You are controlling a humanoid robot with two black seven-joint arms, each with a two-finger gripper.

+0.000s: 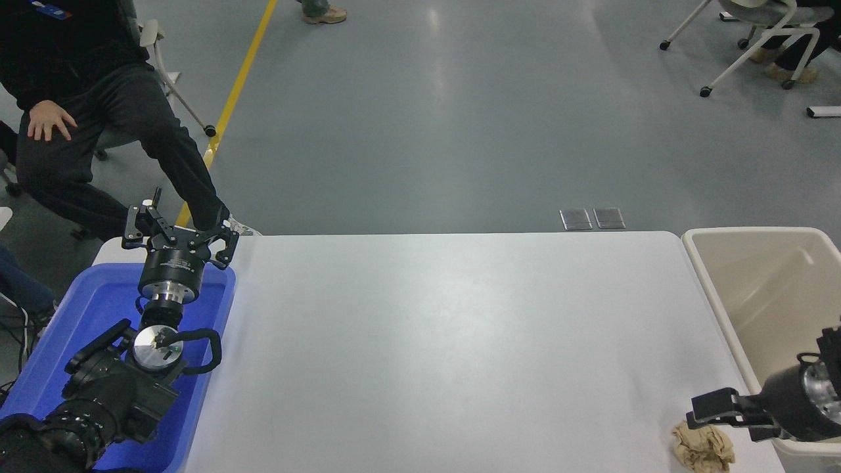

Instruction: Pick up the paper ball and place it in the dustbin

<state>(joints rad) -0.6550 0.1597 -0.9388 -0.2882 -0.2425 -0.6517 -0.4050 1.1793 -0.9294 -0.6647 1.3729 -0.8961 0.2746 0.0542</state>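
Right gripper hovers fingers spread, empty, with the paper ball just beneath its fingertips. Looks light, soft, crushable; pinch across its crumpled middle. Bin waits beside.

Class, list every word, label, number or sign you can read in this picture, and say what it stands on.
None can be read.
left gripper: pale print on its round black body, too small to read.
Person's dark top: a blue and red patch, too blurred to read.

Right gripper jaws perhaps open; dustbin cropped.
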